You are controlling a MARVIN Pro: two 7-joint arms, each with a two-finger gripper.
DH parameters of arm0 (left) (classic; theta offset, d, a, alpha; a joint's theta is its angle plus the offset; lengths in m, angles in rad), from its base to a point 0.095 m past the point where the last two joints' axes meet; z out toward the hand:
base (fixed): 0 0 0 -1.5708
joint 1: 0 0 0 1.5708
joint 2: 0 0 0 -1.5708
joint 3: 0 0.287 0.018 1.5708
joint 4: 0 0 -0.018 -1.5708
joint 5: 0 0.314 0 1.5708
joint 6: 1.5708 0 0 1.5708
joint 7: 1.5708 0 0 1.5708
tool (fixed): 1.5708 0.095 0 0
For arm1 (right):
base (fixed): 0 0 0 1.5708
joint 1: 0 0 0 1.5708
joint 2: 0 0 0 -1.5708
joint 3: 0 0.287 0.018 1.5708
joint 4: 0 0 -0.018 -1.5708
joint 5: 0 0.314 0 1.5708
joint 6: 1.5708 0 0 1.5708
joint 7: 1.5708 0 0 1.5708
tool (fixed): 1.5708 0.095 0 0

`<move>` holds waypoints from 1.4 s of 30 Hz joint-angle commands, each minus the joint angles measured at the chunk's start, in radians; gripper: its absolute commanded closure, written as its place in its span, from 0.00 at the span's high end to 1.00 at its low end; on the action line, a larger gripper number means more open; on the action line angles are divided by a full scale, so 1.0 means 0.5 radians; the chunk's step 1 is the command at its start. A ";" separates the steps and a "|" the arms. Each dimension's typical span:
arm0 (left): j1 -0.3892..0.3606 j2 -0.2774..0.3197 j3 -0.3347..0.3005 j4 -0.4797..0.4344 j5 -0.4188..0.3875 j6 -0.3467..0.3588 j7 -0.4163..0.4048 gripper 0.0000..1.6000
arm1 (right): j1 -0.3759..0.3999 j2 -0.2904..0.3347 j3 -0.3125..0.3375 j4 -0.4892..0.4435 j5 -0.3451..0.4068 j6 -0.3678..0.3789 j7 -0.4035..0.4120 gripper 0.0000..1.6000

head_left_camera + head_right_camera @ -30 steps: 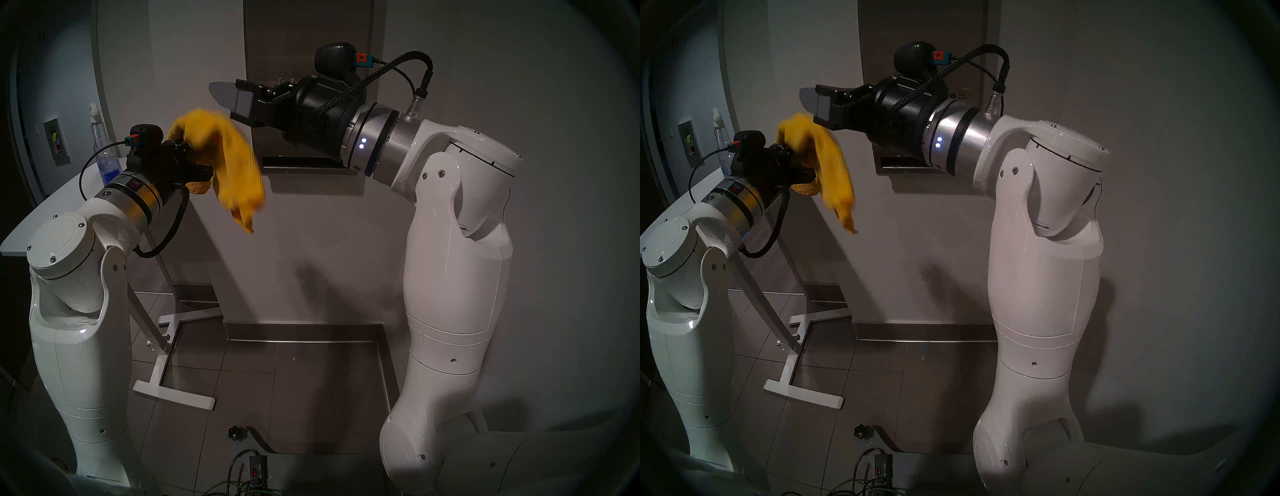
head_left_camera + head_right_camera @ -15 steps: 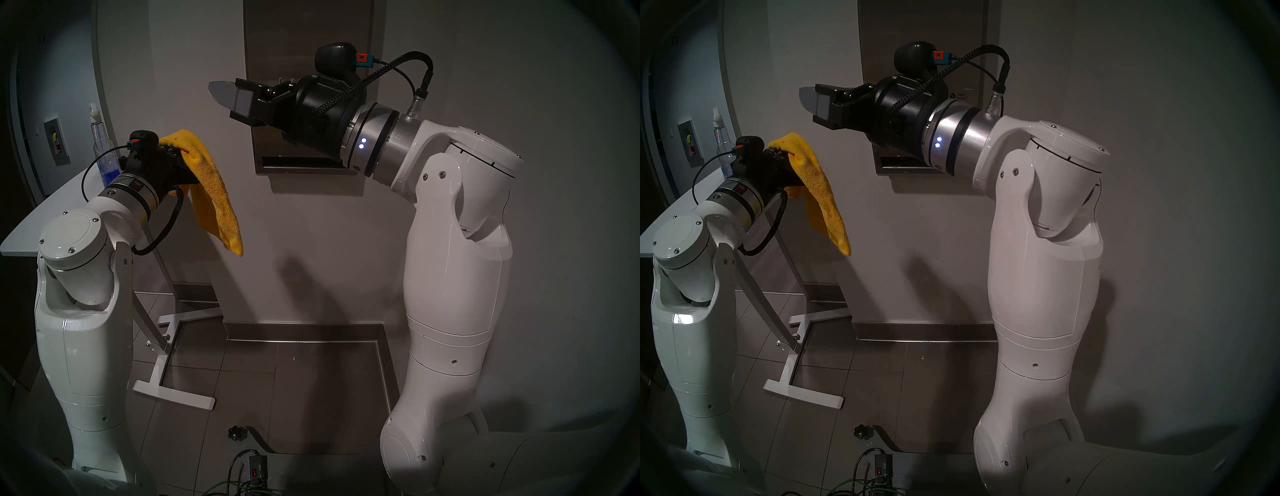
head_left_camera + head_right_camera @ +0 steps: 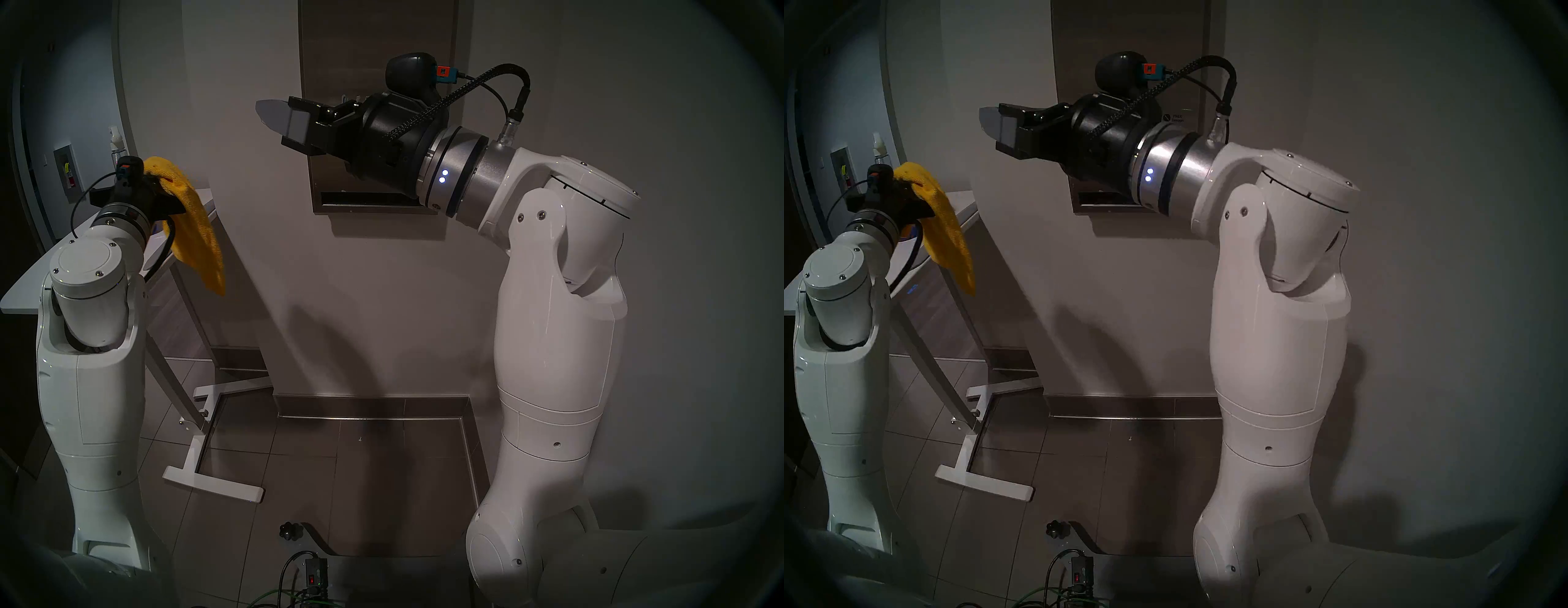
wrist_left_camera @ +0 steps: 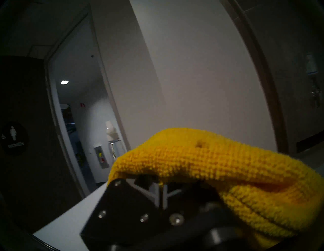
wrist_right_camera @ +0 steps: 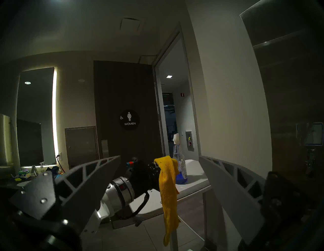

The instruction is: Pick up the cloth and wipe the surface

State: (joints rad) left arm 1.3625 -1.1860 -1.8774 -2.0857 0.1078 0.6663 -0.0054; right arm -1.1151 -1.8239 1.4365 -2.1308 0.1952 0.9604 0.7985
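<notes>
The mustard-yellow cloth (image 3: 197,229) hangs from my left gripper (image 3: 166,183), which is shut on its top edge, over the right end of the white table. It also shows in the head right view (image 3: 949,242), the left wrist view (image 4: 210,166) and the right wrist view (image 5: 168,185). The brushed steel dispenser panel (image 3: 377,42) is on the wall at centre, its dark slot (image 3: 373,198) at the bottom. The cloth is well left of it and apart. My right gripper (image 3: 282,123) is open and empty, held in front of the panel's left part and pointing left. The label (image 5: 313,134) shows faintly.
A white table (image 3: 25,280) stands at left, its frame feet (image 3: 212,484) on the tiled floor. A spray bottle (image 5: 178,157) with blue liquid stands on it behind my left wrist. An open doorway (image 4: 84,122) lies beyond. A cable box (image 3: 316,573) sits at the bottom.
My left arm has swung left and back with the cloth, away from the panel and to above the table's end. The cloth now hangs straight. The right arm has not moved.
</notes>
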 commanded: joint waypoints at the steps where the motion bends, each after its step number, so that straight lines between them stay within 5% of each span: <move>1: -0.225 0.186 -0.032 0.064 0.045 0.068 0.103 0.00 | 0.028 -0.005 0.004 -0.037 0.008 -0.009 0.006 0.94; 14: -0.406 0.253 -0.116 0.249 -0.128 0.163 0.206 0.00 | 0.025 -0.003 0.002 -0.033 0.011 -0.010 0.004 0.94; 20: -0.511 0.402 -0.128 0.348 -0.097 0.153 0.269 0.00 | 0.025 -0.002 0.001 -0.032 0.012 -0.010 0.004 0.94; 31: -0.666 0.632 0.053 0.611 0.372 0.084 0.453 0.00 | 0.024 -0.002 0.000 -0.032 0.014 -0.010 0.004 0.94; 42: -0.632 0.823 0.466 0.959 0.866 -0.071 0.280 0.00 | 0.024 -0.003 0.001 -0.035 0.015 -0.011 0.003 0.94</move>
State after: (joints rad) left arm 1.0722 -0.8685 -1.7551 -1.6599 0.4089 0.6917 0.1971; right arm -1.1180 -1.8215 1.4338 -2.1299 0.2002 0.9601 0.7985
